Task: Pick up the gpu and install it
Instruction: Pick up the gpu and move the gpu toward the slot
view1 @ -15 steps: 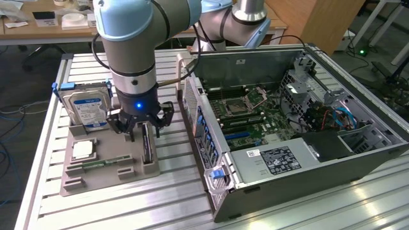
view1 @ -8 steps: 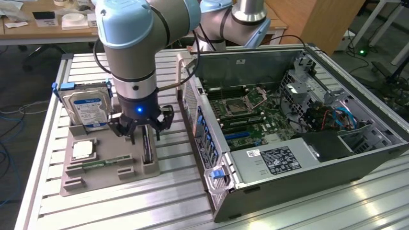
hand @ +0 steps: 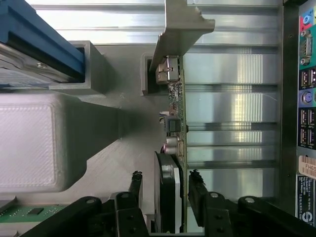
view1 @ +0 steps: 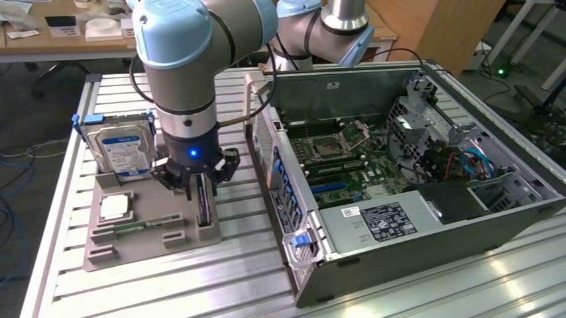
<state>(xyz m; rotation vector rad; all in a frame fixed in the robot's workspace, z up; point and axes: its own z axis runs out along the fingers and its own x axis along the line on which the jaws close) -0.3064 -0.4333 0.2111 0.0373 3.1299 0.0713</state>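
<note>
Ribbed metal counter (view1: 256,285) carried a grey holder (view1: 132,248) on the exterior view's left, an open computer case (view1: 415,218) on its right. The gpu (view1: 206,211) stood on edge in the holder. The gripper (view1: 199,192) straddled it, fingers (hand: 136,180) apart, seemingly not pressing. A sound grip would likely need even pressure on both faces, centred, keeping the card upright.
</note>
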